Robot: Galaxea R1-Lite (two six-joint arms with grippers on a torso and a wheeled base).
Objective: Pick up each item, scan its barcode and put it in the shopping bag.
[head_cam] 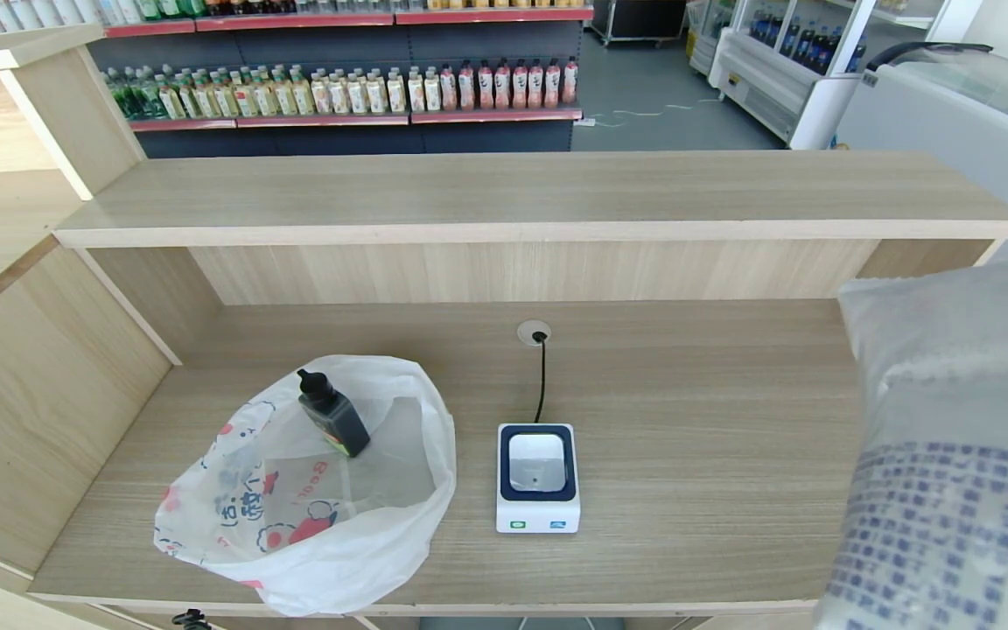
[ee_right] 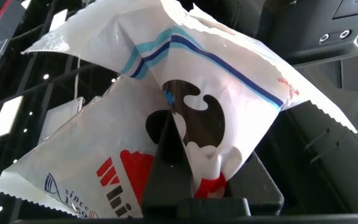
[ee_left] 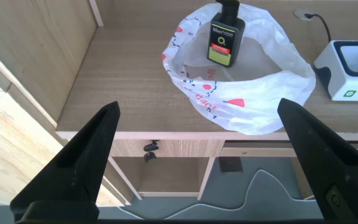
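- The left pincer [ee_left: 199, 107]: I read it as wide, holding nothing, off the near edge of the table [head_cam: 696, 411], before the bag [head_cam: 355, 542].
- The right pincer [ee_right: 169, 140]: clamped on a white packet [ee_right: 229, 81] (blue stripes, red print), raised at the right.
- The bag: open on the table, left of the scanner [head_cam: 537, 477]; a dark bottle [head_cam: 335, 416] stands inside.

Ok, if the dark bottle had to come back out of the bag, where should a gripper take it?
Probably across the body's two narrow sides, coming straight down through the open mouth of the bag. The bottle stands upright, cap up, label toward me, so its narrow sides can be pinched from above. The open left gripper faces it.
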